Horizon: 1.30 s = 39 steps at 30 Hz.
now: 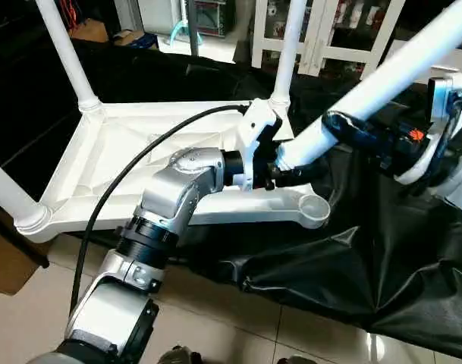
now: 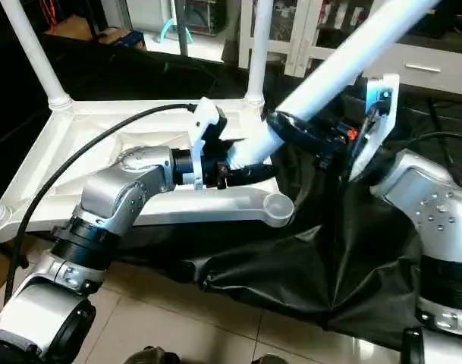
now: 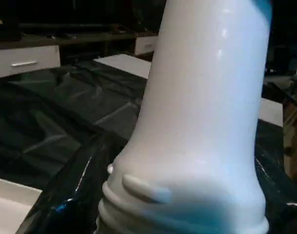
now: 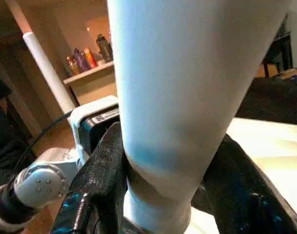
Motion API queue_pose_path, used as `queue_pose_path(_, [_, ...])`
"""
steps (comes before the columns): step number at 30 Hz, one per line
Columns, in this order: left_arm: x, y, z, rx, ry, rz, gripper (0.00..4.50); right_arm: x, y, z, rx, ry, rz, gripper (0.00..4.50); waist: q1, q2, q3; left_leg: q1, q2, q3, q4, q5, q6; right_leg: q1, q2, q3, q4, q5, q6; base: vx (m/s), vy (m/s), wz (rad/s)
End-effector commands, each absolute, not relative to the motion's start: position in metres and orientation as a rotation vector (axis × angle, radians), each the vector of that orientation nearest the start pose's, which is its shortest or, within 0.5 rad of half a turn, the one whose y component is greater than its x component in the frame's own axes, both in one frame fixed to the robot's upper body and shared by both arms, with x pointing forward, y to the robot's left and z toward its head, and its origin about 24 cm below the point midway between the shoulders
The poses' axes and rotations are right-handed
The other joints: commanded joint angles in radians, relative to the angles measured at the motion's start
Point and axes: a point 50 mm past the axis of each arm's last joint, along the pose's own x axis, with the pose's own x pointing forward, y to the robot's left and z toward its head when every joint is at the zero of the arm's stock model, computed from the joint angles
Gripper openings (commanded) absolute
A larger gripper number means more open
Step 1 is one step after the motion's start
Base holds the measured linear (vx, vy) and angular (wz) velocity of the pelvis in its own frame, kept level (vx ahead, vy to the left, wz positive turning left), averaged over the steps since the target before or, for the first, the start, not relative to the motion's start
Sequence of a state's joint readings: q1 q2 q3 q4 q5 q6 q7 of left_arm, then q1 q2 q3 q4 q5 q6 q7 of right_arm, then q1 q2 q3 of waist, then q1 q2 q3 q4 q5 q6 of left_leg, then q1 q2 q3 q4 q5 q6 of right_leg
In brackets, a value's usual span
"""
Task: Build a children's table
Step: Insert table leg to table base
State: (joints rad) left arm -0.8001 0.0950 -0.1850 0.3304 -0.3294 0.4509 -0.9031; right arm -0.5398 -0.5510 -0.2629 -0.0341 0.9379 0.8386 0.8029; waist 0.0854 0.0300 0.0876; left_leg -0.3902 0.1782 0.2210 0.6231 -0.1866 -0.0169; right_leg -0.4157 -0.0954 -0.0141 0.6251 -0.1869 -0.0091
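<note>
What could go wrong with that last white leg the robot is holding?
The fourth leg hangs slanted, its thick end beside the empty corner socket, so it might miss or go in crooked. Pushing sideways could slide the table top on the black sheet. The right gripper holds the leg near its thick end, so the long end could swing.

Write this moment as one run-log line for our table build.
stage: fourth leg going in | right gripper: gripping it | left gripper: at its thick end | tabletop: upside down, three legs fitted, near socket empty

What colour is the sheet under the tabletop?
Glossy black sheet, under the white tabletop; clearest in the right eye view.
</note>
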Motion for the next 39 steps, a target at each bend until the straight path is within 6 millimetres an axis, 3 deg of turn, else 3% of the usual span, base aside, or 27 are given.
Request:
queue_pose_path(1, [0.344, 0.039, 0.174, -0.070, 0.004, -1.198, 3.12, 0.295, -0.197, 0.211, 0.400, -0.044, 1.034, 1.78, -0.002, -0.021, -0.100, 0.022, 0.035, -0.026, -0.061, -0.058, 0.073, 0.058, -0.036, 0.017, -0.064, -0.068, -0.250, 0.000, 0.000, 0.00])
queue_pose_path(4, [0.344, 0.037, 0.176, -0.083, -0.002, -1.198, 3.12, 0.294, -0.194, 0.217, 0.441, -0.062, 1.070, 2.48, 0.000, -0.019, -0.100, 0.023, 0.035, -0.026, -0.061, -0.055, 0.071, 0.057, -0.034, 0.017, -0.062, -0.062, -0.249, 0.000, 0.000, 0.00])
queue_pose_path(6, [0.343, 0.036, 0.176, -0.088, -0.002, -1.204, 3.12, 0.292, -0.190, 0.218, 0.449, -0.056, 1.101, 2.51, 0.001, -0.020, -0.100, 0.023, 0.035, -0.026, -0.061, -0.056, 0.074, 0.057, -0.034, 0.016, -0.063, -0.059, -0.249, 0.000, 0.000, 0.00])
queue_pose_path(9, [0.340, 0.032, 0.176, -0.107, 0.001, -1.239, 3.08, 0.287, -0.184, 0.216, 0.439, -0.031, 1.157, 2.89, 0.002, -0.019, -0.102, 0.022, 0.035, -0.025, -0.060, -0.045, 0.076, 0.057, -0.035, 0.017, -0.061, -0.049, -0.251, 0.000, 0.000, 0.00])
queue_pose_path(23, [0.319, 0.026, 0.181, -0.228, 0.036, -1.429, 2.99, 0.285, -0.179, 0.204, 0.367, 0.056, 1.190, 2.91, 0.000, -0.019, -0.099, 0.022, 0.037, -0.026, -0.062, -0.065, 0.067, 0.056, -0.036, 0.017, -0.065, -0.093, -0.243, 0.000, 0.000, 0.00])
queue_pose_path(39, [0.309, 0.025, 0.176, -0.214, 0.093, -1.486, 2.98, 0.288, -0.174, 0.213, 0.394, -0.002, 1.226, 2.91, -0.002, -0.019, -0.097, 0.023, 0.035, -0.026, -0.064, -0.068, 0.061, 0.055, -0.034, 0.018, -0.066, -0.098, -0.234, 0.000, 0.000, 0.00])
